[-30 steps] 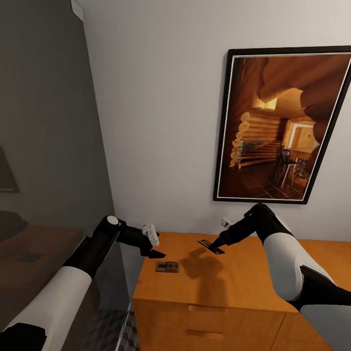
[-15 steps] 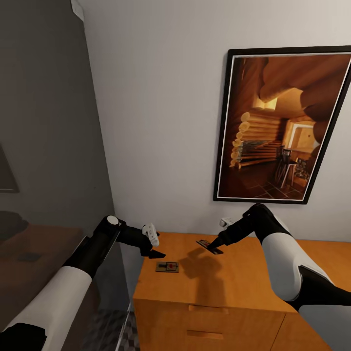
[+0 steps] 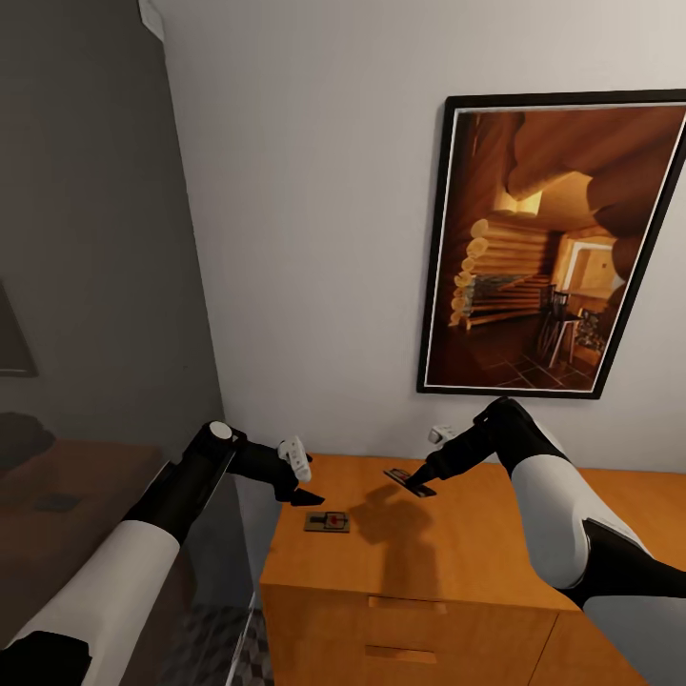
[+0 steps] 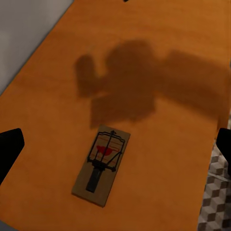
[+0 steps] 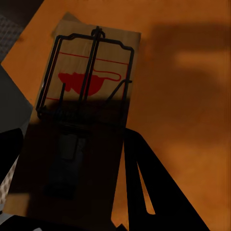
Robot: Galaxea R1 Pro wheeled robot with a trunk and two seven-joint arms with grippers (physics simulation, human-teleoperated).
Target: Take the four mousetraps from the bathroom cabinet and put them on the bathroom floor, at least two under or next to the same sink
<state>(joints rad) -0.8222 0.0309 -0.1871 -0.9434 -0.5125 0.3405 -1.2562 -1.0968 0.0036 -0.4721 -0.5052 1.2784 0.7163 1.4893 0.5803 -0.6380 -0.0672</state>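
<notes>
Nothing has visibly shifted since half a second ago: both arms hang over the cabinet (image 3: pixel 476 548) in the same poses. The right gripper (image 3: pixel 412 483) has its jaws pinching a mousetrap (image 5: pixel 82 115) lifted clear of the orange top, its shadow below. The left gripper (image 3: pixel 307 496), jaws spread, hovers just above and beside a second mousetrap (image 3: pixel 327 521) lying flat near the top's left front corner.

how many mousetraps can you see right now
2: one small brown wooden mousetrap lies flat on the orange-brown cabinet top; another is held in the right pincer above it. Others may be hidden.
</notes>
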